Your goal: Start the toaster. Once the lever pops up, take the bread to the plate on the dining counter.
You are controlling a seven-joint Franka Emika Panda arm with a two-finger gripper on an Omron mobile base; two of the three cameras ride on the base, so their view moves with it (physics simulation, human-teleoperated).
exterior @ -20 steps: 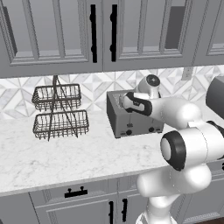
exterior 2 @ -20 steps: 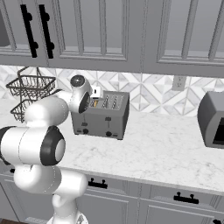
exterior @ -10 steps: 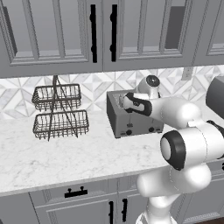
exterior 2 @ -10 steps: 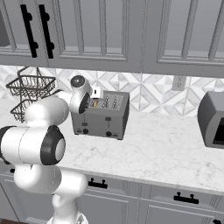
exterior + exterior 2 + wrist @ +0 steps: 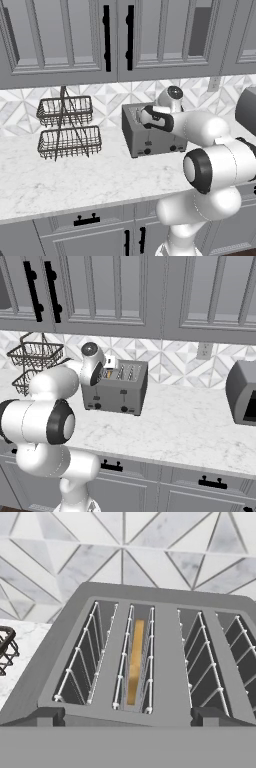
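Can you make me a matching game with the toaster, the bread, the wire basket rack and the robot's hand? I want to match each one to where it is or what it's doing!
Things:
1. toaster
2. bread
3. wire basket rack
4. hand

Places or states:
A. down inside a toaster slot
B. open, just above the toaster's top
C. on the marble counter, against the tiled wall
D. on the counter, left of the toaster

Pairs: 1-C, 2-A, 3-D, 4-B

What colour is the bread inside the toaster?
Golden tan. The bread sits in a slot of the grey toaster, clearest in the hand view.
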